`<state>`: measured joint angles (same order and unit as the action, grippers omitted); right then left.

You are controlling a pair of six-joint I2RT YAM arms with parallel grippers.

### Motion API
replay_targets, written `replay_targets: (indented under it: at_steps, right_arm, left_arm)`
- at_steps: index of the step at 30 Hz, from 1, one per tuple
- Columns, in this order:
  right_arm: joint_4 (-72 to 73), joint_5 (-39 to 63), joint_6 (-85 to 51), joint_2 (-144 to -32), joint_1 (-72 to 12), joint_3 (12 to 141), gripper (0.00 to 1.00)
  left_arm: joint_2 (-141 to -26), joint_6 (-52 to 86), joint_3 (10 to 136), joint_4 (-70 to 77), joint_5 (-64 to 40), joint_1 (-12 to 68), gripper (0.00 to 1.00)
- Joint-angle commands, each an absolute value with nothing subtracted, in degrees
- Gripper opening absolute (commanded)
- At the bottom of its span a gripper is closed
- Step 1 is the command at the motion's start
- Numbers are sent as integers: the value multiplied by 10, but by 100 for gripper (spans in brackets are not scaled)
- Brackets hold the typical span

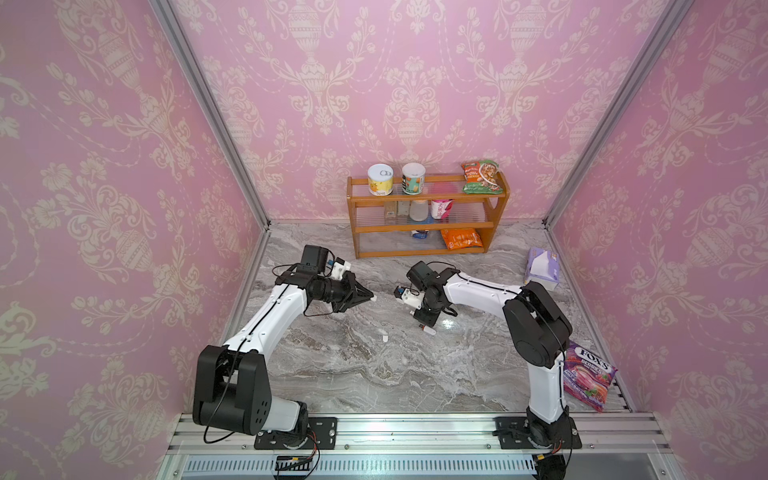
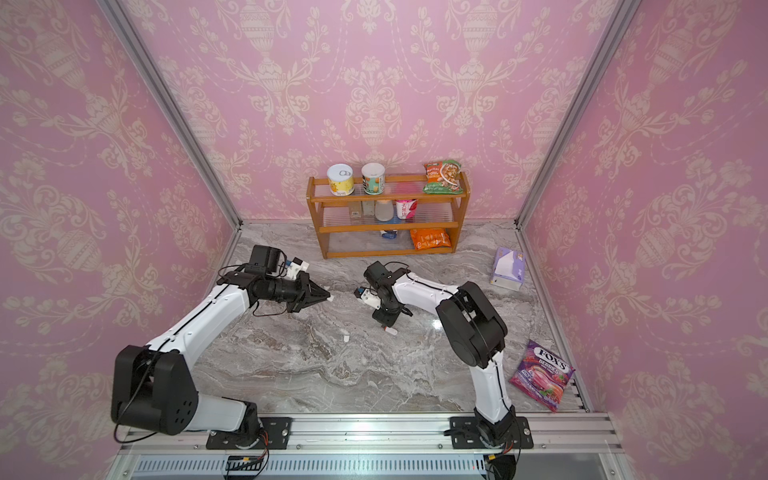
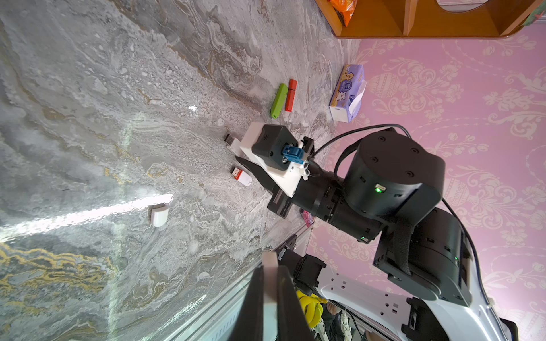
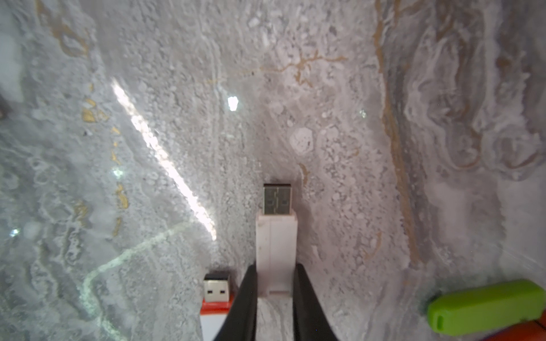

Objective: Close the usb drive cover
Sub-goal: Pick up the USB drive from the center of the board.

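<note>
A white usb drive (image 4: 276, 245) with its bare metal plug (image 4: 277, 199) sticks out past my right gripper (image 4: 275, 276), whose jaws press on both of its sides. It sits low over the marble table (image 1: 374, 374); the left wrist view shows the usb drive (image 3: 233, 143) there too. My left gripper (image 3: 269, 265) is shut on a thin white cover (image 3: 269, 259), held off the table to the left of the right gripper (image 1: 424, 325). In both top views the cover shows as a white tip (image 1: 371, 297) (image 2: 329, 298) at the left gripper's end.
A second drive with a red collar (image 4: 216, 292) lies right beside the right jaws. A loose white cap (image 1: 385, 338) lies on the table nearer the front. A green drive (image 3: 278, 100) and a red one (image 3: 291, 95) lie farther off. Wooden shelf (image 1: 428, 226), tissue box (image 1: 541, 268), candy bag (image 1: 586, 374).
</note>
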<state>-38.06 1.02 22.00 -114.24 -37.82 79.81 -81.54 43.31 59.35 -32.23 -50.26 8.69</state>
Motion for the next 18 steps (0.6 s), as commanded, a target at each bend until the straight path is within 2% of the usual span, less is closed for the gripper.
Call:
replay_targets:
  at_steps: [1,9,18]
  right_arm:
    - [-355,48,191,-1080,-382,788,0]
    - [-326,157,129,-981,-391,757,0]
    - [-330,214,107,-924,-410,751,0]
  left_arm:
    - [-836,422,580,-319,-511,80,0]
    - [-845,415,577,-295,-533,81,0]
    - [-838,401,604,-281,-604,81,0]
